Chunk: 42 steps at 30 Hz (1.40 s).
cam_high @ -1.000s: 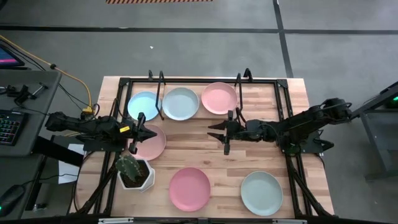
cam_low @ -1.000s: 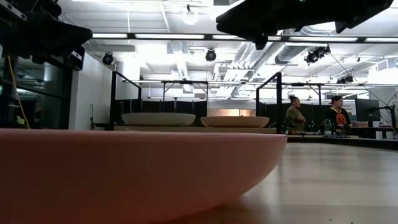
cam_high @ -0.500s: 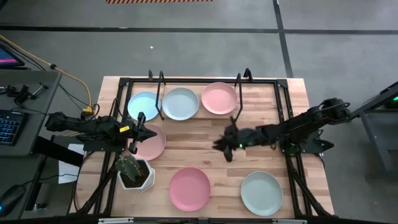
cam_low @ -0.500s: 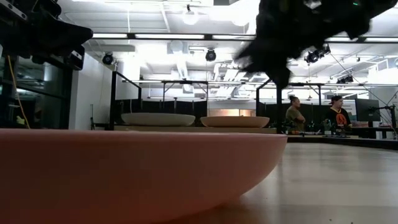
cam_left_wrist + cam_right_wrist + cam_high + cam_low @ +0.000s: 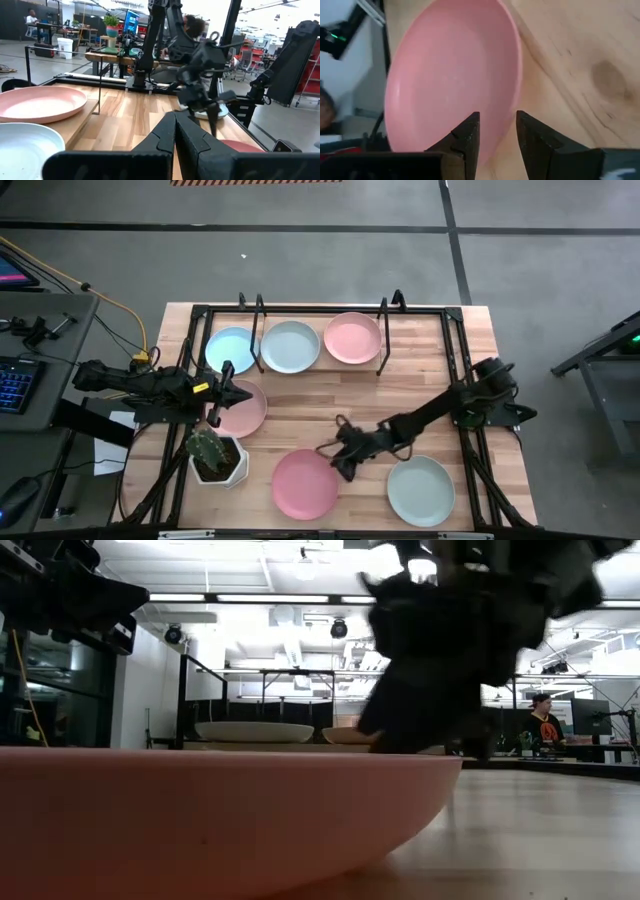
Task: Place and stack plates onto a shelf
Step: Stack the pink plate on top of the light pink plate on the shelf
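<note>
My right gripper is open and low over the far right rim of a pink plate lying near the table's near edge. Its two fingers stand on either side of that rim, and I cannot tell whether they touch it. A mint plate lies to that plate's right. My left gripper is shut above another pink plate at the table's left. On the shelf by the far edge rest a blue plate, a pale mint plate and a pink plate.
A white pot with a cactus stands just near of my left gripper. A black tube frame runs around the table's edges. Bare wood lies between the shelf and the near plates. People stand in the room behind.
My right gripper has swept from the table's middle, just near of the shelf, toward the near edge and the left, and has dropped down to the near pink plate's rim. The left arm and all plates have stayed put.
</note>
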Available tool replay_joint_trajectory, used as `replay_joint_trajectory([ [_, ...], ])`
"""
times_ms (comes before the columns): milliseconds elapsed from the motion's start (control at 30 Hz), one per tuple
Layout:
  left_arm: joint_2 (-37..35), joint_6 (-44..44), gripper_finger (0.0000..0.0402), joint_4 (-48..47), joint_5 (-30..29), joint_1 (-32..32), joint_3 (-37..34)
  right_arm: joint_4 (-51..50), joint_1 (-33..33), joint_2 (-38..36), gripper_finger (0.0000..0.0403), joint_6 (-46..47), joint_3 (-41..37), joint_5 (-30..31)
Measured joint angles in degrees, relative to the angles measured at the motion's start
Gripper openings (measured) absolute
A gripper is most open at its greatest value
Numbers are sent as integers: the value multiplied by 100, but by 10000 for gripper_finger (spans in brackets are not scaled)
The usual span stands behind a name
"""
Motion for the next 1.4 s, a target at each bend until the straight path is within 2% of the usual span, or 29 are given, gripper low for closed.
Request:
replay_joint_trajectory([
  [167,0,-5,0,-17,0,0,0,-1461,-1,355,110,-97,1014,-1],
  [300,0,-6,0,-46,0,0,0,-2340,-1,492,110,34,1414,149],
  [600,0,-6,0,-41,0,2,0,-2125,-14,742,107,22,1450,-34],
  [667,0,-6,0,-26,0,2,0,-2125,-14,754,91,13,1450,-40],
  [767,0,-6,0,-18,0,0,0,-2105,-41,746,30,-87,1450,7],
  [833,0,-6,0,5,-1,2,0,-2039,-88,687,11,-149,1450,7],
  [967,0,-6,0,7,0,2,0,-2362,-264,423,5,-557,1450,-12],
  [1133,0,-6,0,7,-1,0,0,-3337,-415,-171,1,-746,1340,393],
  [1267,0,-6,0,7,-2,0,0,-3416,-457,-870,1,-575,792,815],
  [1400,0,-6,0,5,-2,0,0,-3317,-455,-1837,0,-86,-50,1514],
])
